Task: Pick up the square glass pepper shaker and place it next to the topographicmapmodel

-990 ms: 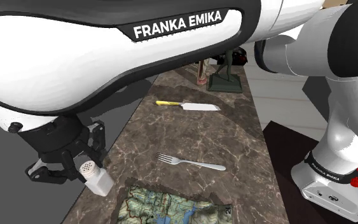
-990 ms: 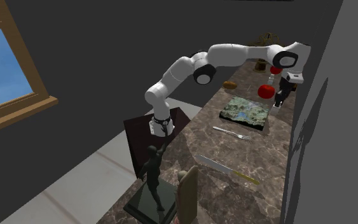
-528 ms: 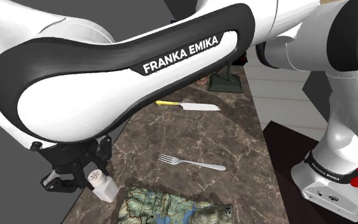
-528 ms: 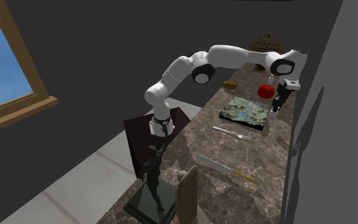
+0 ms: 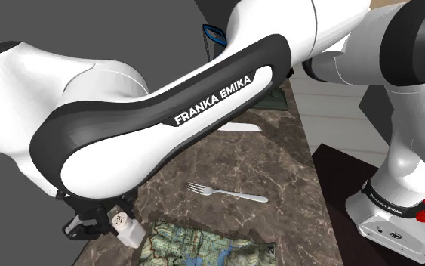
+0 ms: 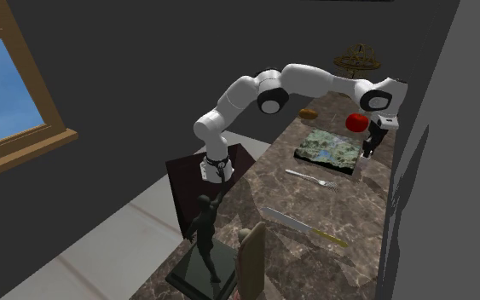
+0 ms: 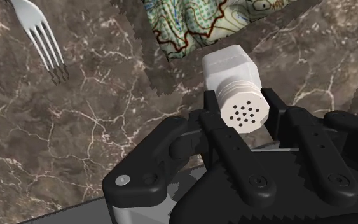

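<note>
The pepper shaker [image 7: 230, 69] is a white, square-bodied bottle with a round cap full of holes. My black gripper [image 7: 243, 116] is shut on it just below the cap. In the shoulder view the gripper [image 5: 97, 221] hangs low over the counter's left edge, and the shaker [image 5: 127, 229] tilts down beside the far-left corner of the topographic map model [image 5: 207, 246]. That model is a flat green and brown relief slab. In the second exterior view the gripper [image 6: 368, 147] sits at the right side of the map model [image 6: 329, 147]. Whether the shaker's base touches the counter cannot be made out.
A silver fork [image 5: 226, 193] lies on the brown marble counter [image 5: 271, 162] beyond the map, and a knife [image 6: 306, 228] further along. A red ball-like thing [image 6: 356, 122] sits behind the map. A dark figurine [image 6: 204, 247] stands at the counter's far end. A wall runs close along the counter.
The gripper has come down with the shaker, from above the counter to low beside the map's corner. The arm's forearm has swung lower across the shoulder view.
</note>
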